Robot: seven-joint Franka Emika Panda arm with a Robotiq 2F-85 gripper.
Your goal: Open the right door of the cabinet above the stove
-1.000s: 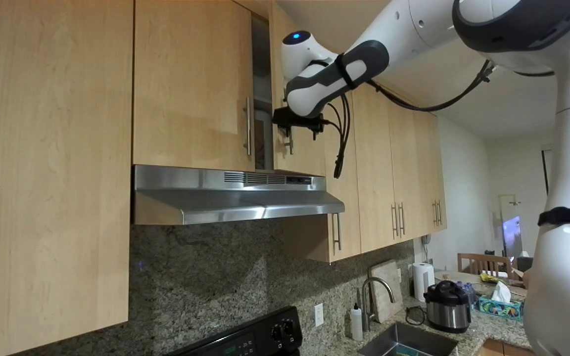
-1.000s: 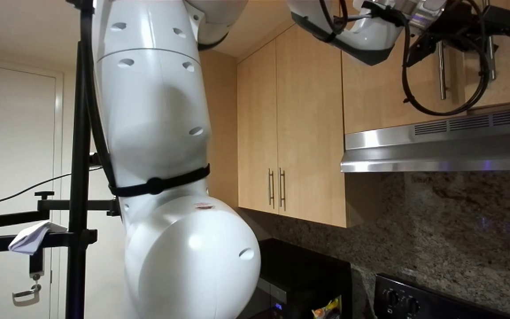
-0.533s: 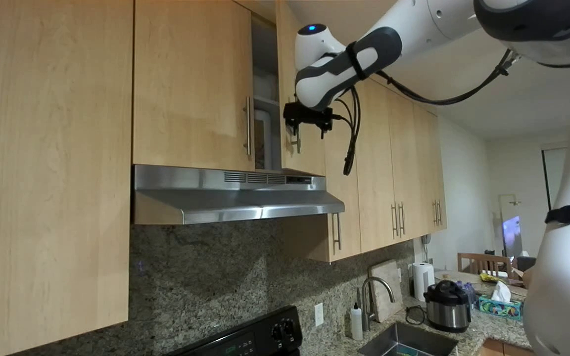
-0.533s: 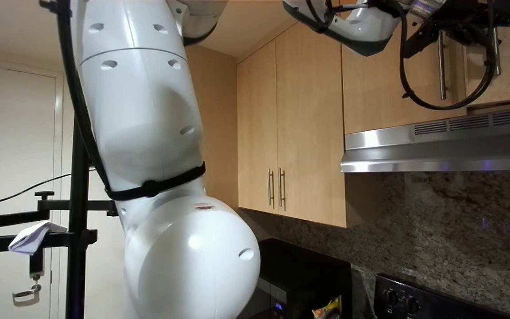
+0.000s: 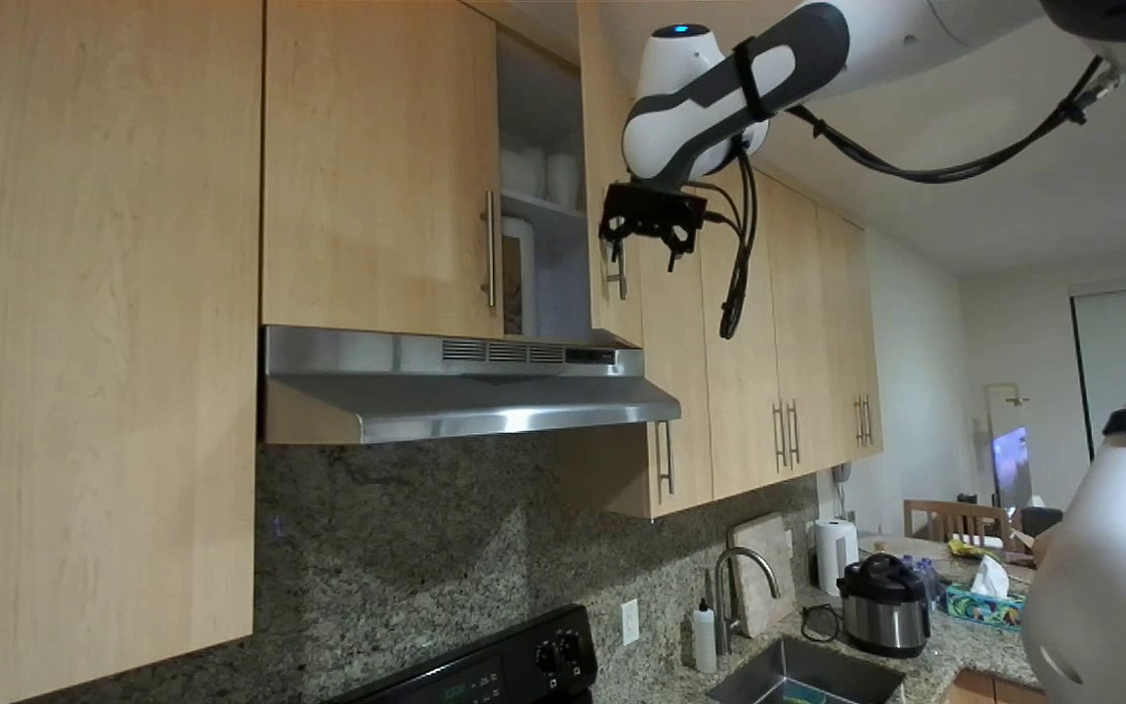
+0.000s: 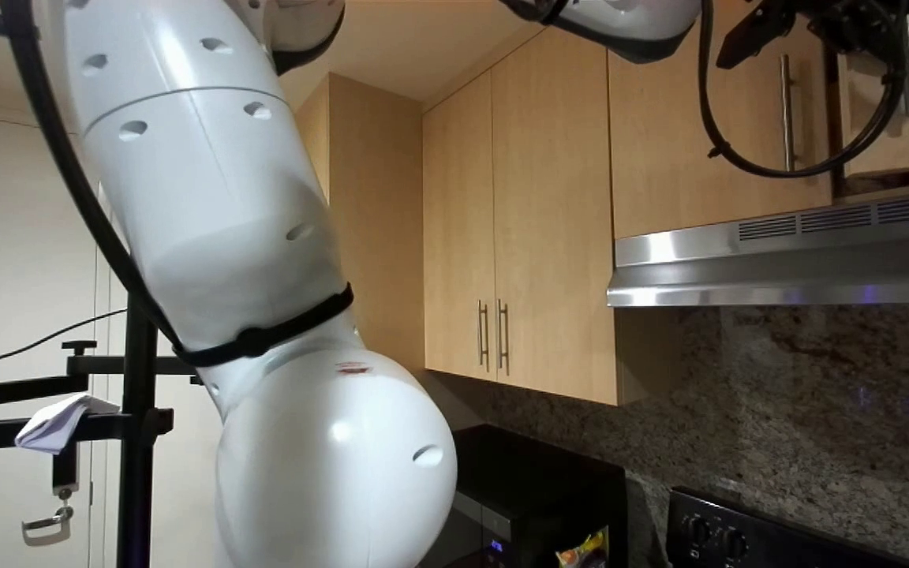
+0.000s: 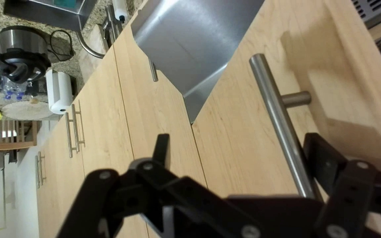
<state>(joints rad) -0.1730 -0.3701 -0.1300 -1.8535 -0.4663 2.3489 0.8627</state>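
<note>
The right door (image 5: 610,166) of the cabinet (image 5: 545,215) stands partly open, showing white shelves with pale items inside. Its bar handle (image 7: 281,125) passes between the spread fingers of my gripper (image 7: 240,145). One finger (image 7: 322,158) lies close behind the bar, on the door's free-edge side; whether it touches I cannot tell. The opposite finger (image 7: 160,152) is well away, over the hinge side. In an exterior view my gripper (image 5: 643,260) hangs tip-down at the handle (image 5: 619,272). The stove (image 5: 514,670) shows only its black back panel, below the hood.
The twin door (image 5: 377,166) beside the gap is shut, its own handle (image 5: 492,249) sticking out. A steel range hood (image 5: 465,381) juts out below. Longer wall cabinets (image 5: 744,323) adjoin the hinge side. Cables (image 6: 817,170) loop below the wrist.
The right door has swung farther open, widening the gap and showing more of the shelves. My gripper moved with the handle, away from the twin door, as the arm drew back.
</note>
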